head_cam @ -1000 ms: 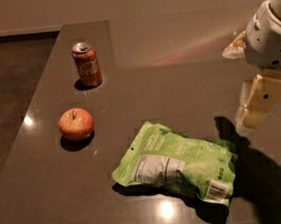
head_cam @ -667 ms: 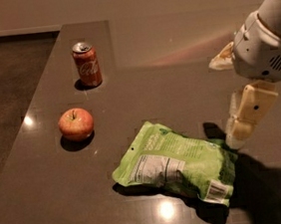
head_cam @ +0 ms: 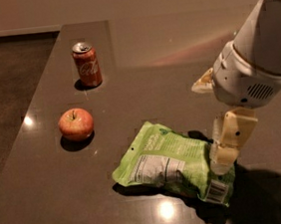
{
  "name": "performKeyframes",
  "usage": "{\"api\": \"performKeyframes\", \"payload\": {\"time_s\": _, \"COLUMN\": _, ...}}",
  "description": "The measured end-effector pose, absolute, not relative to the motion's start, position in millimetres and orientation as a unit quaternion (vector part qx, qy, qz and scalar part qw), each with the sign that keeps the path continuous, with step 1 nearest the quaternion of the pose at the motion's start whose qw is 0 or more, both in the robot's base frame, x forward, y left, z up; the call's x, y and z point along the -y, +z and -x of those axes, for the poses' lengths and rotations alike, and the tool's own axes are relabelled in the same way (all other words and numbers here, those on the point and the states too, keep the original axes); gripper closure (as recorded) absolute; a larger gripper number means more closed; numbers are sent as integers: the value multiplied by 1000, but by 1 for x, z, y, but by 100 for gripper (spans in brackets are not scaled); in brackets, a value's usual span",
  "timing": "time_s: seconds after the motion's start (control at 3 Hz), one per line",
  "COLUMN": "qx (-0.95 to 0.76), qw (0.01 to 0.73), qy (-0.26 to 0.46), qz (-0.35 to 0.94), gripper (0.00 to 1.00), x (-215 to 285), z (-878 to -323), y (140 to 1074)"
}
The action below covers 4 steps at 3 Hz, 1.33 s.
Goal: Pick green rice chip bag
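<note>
The beige gripper (head_cam: 224,155) stands over the right end of the light green crinkly plastic chip bag (head_cam: 168,163), apparently aligned for pickup; it is open and empty.

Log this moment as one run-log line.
phase: pre-grasp | end effector: over barcode end of green rice chip bag | bag: lying on counter, not lifted | apple, red can: apart from bag

Tool (head_cam: 224,161) now lower and farther left, over right end of green rice chip bag (head_cam: 161,163).
</note>
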State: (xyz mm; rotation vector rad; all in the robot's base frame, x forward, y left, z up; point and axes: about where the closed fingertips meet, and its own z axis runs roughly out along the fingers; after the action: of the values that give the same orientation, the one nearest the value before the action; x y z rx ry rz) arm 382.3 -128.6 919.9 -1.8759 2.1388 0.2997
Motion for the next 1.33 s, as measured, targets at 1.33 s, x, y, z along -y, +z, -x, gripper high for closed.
{"api": "performKeyframes", "payload": {"time_s": 1.33, "qx": -745, "qw": 98, "qy": 99, "qz": 652, "gripper": 3, "x": 106, "z": -364, "y": 869}}
